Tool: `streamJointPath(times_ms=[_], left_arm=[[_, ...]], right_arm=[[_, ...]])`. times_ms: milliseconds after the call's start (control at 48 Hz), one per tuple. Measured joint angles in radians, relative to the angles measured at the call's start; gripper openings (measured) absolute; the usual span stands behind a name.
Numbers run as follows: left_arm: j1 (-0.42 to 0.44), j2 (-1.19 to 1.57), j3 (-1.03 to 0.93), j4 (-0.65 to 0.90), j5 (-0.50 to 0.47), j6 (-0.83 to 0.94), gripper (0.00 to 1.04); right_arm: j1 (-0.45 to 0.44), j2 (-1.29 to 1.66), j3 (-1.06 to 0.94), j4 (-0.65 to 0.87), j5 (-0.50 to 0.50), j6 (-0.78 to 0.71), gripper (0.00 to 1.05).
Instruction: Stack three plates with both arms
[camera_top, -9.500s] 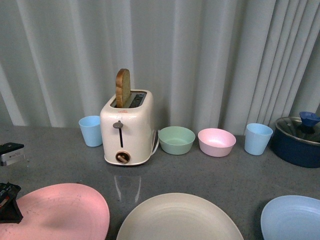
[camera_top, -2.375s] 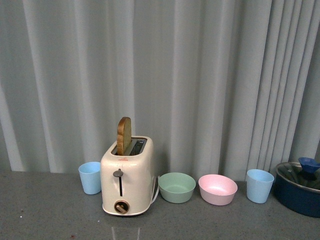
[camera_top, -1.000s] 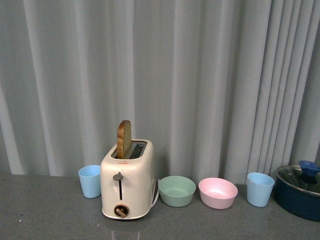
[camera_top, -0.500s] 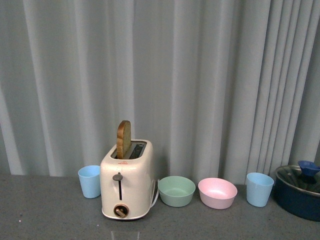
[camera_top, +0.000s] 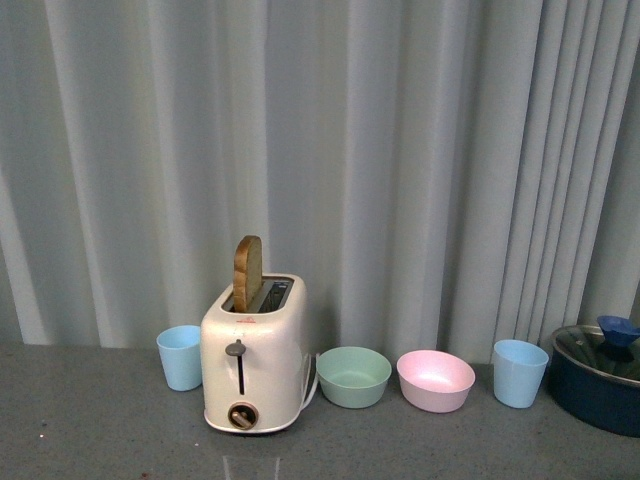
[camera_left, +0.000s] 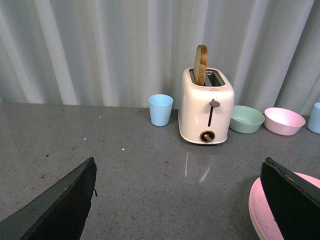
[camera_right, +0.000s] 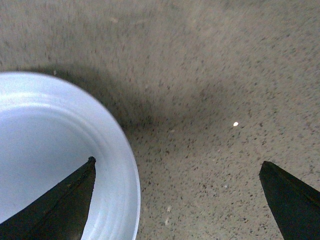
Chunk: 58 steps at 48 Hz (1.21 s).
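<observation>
The front view shows no plates and no arms. In the left wrist view my left gripper (camera_left: 177, 167) is open above the grey table, and the pink plate (camera_left: 265, 212) lies partly behind one finger (camera_left: 295, 200); a pale rim shows under its edge. In the right wrist view my right gripper (camera_right: 177, 167) is open and looks straight down. The light blue plate (camera_right: 45, 150) lies under one finger (camera_right: 60, 205), its rim between the fingers. The cream plate cannot be made out for sure.
A cream toaster (camera_top: 255, 355) with a slice of toast stands at the back, with a light blue cup (camera_top: 180, 357) beside it. A green bowl (camera_top: 353, 376), a pink bowl (camera_top: 435, 380), another blue cup (camera_top: 518, 372) and a dark blue lidded pot (camera_top: 598, 375) line the curtain.
Since 9.5 s ago the front view has tilted upward, so the three plates at the table's near edge have dropped out of sight. Over the last second the view shifts only slightly.
</observation>
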Motion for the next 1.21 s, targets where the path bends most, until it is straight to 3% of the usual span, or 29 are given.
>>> streamJointPath(times_ms=[146, 333, 833, 1208], left_arm=[[0.000, 0.000, 0.000, 0.000, 0.000, 0.000, 0.98], [0.000, 0.000, 0.000, 0.000, 0.000, 0.000, 0.98], [0.000, 0.000, 0.000, 0.000, 0.000, 0.000, 0.98], [0.000, 0.000, 0.000, 0.000, 0.000, 0.000, 0.98]], right_arm=[[0.012, 0.081, 0.000, 0.005, -0.016, -0.093, 0.97], [0.019, 0.152, -0.002, 0.043, -0.055, -0.111, 0.97], [-0.009, 0.278, 0.041, 0.028, -0.205, 0.093, 0.97], [-0.034, 0.288, 0.045, 0.006, -0.213, 0.125, 0.23]])
